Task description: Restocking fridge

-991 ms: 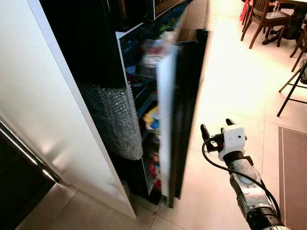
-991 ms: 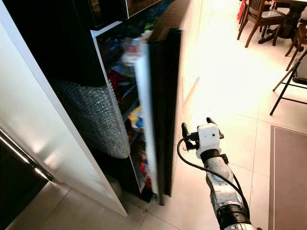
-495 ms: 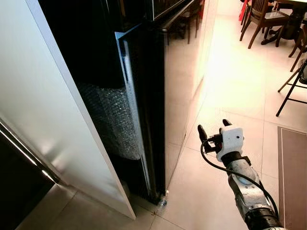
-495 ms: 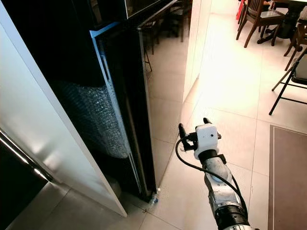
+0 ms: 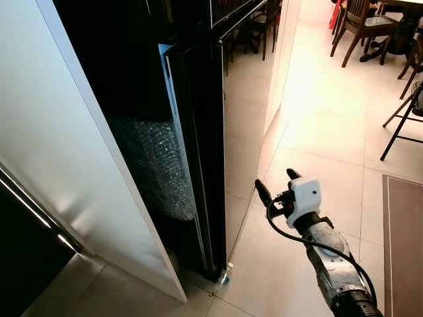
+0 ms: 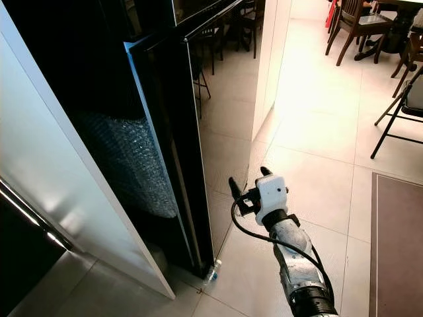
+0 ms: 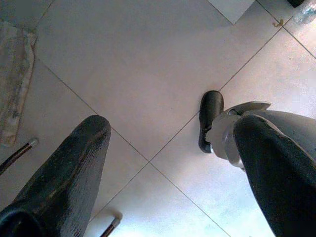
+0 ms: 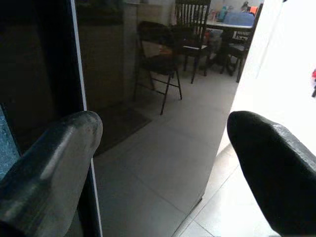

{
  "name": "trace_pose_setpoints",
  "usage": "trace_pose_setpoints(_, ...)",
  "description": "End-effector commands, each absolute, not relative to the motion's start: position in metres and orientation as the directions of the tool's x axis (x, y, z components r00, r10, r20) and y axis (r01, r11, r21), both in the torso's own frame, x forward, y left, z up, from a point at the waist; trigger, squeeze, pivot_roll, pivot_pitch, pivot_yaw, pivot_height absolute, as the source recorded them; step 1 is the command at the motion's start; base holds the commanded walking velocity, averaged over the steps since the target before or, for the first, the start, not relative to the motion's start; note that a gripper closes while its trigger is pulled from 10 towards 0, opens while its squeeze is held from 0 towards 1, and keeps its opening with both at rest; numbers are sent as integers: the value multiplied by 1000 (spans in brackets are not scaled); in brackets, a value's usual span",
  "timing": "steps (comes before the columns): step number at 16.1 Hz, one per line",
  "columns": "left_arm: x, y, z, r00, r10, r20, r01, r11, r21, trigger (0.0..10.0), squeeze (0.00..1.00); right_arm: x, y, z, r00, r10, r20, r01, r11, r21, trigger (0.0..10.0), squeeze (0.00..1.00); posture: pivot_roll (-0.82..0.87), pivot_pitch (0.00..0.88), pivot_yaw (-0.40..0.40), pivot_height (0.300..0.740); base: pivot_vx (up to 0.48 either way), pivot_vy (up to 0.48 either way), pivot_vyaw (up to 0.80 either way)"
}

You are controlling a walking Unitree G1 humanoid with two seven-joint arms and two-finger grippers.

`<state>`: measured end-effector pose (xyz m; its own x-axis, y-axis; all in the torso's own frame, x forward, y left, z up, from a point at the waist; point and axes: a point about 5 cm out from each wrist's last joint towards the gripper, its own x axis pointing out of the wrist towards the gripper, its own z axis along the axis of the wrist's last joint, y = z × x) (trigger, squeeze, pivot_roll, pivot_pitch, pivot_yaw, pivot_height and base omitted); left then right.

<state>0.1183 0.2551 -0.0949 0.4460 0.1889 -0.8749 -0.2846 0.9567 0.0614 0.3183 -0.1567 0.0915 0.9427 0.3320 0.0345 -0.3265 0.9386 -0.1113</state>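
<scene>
Black glossy fridge door (image 5: 241, 119) stands shut, one in number, beside a white panel (image 5: 73, 152). One right gripper (image 5: 276, 187) hovers near the door's lower part, not touching, fingers spread wide and empty. One small bottle (image 5: 223, 276) lies on the floor tiles (image 5: 324, 125) at the fridge's bottom corner. Left gripper (image 7: 163, 163) hangs open over tiles.

There is 1 black fridge door (image 5: 241, 125), 1 sheet of bubble wrap (image 5: 155, 165), 1 small plastic bottle (image 5: 223, 274) on the floor, 1 mat (image 5: 403, 244), 2 wooden chairs (image 5: 362, 23) and 1 folding chair (image 5: 404, 112).
</scene>
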Motion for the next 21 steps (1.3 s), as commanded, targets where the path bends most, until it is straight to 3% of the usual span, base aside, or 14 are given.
trace_pose_setpoints(1,115,260,-94,435,202,-877,-279,957,81,10000,0,318,-156,94,945,325,37,-319,940,-118,10000,0,-67,0,58,740,0,0,0)
trace_pose_setpoints(2,115,260,-95,435,202,-877,-279,957,81,10000,0,319,-160,93,954,299,29,-294,949,-114,10000,0,-67,0,57,740,0,0,0)
trace_pose_setpoints(7,115,259,-95,436,199,-878,-277,958,80,10000,0,316,-233,81,993,-110,-46,108,993,-47,10000,0,-70,0,51,740,0,0,0)
trace_pose_setpoints(10,116,258,-95,436,197,-878,-278,958,78,10000,0,291,-273,46,932,-289,-220,286,957,-45,10000,0,-71,0,46,740,0,0,0)
trace_pose_setpoints(13,116,257,-95,436,196,-878,-279,957,75,10000,0,253,-287,0,820,-366,-440,380,923,-61,10000,0,-75,0,41,740,0,0,0)
trace_pose_setpoints(15,116,257,-95,436,195,-879,-280,957,73,10000,0,207,-281,-43,678,-346,-648,388,918,-83,10000,0,-67,0,37,740,0,0,0)
trace_pose_setpoints(17,116,257,-95,436,196,-879,-282,957,73,10000,0,185,-270,-62,616,-292,-731,353,933,-75,10000,0,-68,0,37,740,0,0,0)
trace_pose_setpoints(19,116,259,-94,433,197,-880,-265,960,84,10000,0,141,-242,-91,485,-201,-851,265,961,-75,10000,0,-63,0,45,740,0,0,0)
trace_pose_setpoints(21,115,261,-94,432,201,-879,-269,959,87,10000,0,134,-224,-98,472,-164,-866,296,955,-20,10000,0,-57,0,49,740,0,0,0)
